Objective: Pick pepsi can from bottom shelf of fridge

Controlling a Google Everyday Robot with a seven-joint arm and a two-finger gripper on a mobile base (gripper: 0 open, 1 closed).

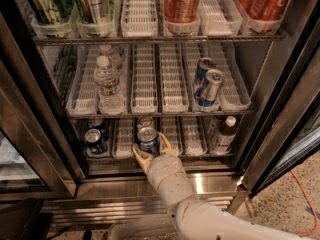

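**Pincer (pixel 149 144) clamped on the pepsi can (pixel 148 137), bottom shelf (pixel 192 136)**

I'm looking into the open fridge (pixel 110 186), lowest rack. My arm (pixel 167 176) comes up from below to the shelf's front edge. The pincer is clenched around the pepsi can, one finger on its left side and one on its right. The can stands upright between them, silver top showing, left of centre. Another blue can (pixel 93 140) sits apart to its left.

Place: shop or canteen drinks corner; which, cannot tell.
Sign: commercial fridge (pixel 215 184), glass door (pixel 20 159) left of the claw (pixel 149 145).
Stock: lane trays (pixel 144 79), Coca-Cola cans (pixel 182 1) above the claw.
Claw: at the bottom shelf (pixel 192 134), clasping the pepsi can (pixel 148 135).
Ground: speckled floor (pixel 295 204), right of the claw.
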